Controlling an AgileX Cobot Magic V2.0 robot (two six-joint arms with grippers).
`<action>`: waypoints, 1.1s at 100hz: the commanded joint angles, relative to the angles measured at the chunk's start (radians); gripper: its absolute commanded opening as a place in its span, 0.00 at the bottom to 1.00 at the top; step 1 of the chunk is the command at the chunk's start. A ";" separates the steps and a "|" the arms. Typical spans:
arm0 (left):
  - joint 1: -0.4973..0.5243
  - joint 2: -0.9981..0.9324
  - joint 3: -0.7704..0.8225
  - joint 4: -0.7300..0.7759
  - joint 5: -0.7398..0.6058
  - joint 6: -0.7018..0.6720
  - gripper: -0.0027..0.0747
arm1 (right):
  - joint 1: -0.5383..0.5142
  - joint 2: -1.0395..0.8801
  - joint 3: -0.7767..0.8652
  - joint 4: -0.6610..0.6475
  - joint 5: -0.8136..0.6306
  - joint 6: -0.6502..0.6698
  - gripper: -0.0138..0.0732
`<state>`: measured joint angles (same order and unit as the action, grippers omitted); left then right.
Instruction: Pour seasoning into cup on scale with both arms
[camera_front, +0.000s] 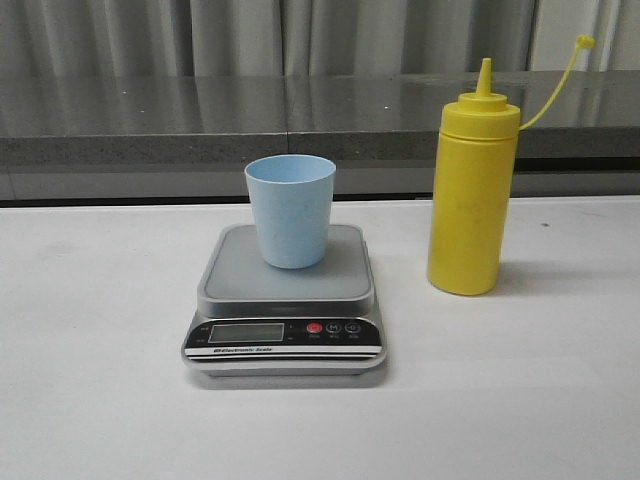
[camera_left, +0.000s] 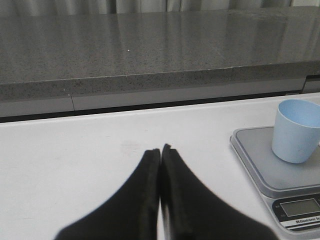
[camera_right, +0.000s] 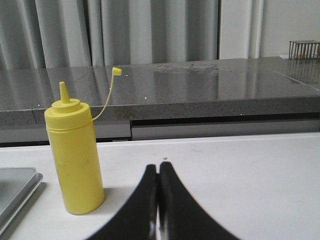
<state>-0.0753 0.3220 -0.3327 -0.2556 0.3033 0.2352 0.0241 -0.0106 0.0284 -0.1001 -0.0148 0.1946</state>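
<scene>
The pale blue cup stands upright on the grey scale in the middle of the white table. The yellow seasoning bottle stands upright to the right of the scale, its cap strap hanging off to the right. Neither gripper shows in the front view. In the left wrist view my left gripper is shut and empty over bare table, with the cup and scale off to one side. In the right wrist view my right gripper is shut and empty, with the bottle beside it, apart.
A dark grey speckled counter runs along the back of the table, with grey curtains behind it. The white table has bare room to the left of the scale and in front of it.
</scene>
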 joint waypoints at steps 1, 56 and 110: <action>0.004 0.005 -0.025 -0.017 -0.079 -0.005 0.01 | -0.006 -0.021 -0.018 0.002 -0.084 -0.004 0.08; 0.004 0.005 -0.025 -0.017 -0.079 -0.005 0.01 | -0.005 0.056 -0.128 -0.003 0.049 0.007 0.09; 0.004 0.005 -0.025 -0.017 -0.079 -0.005 0.01 | -0.004 0.667 -0.237 -0.085 -0.283 -0.001 0.12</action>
<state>-0.0753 0.3196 -0.3327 -0.2556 0.3033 0.2352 0.0241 0.5733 -0.1696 -0.1677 -0.1200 0.1954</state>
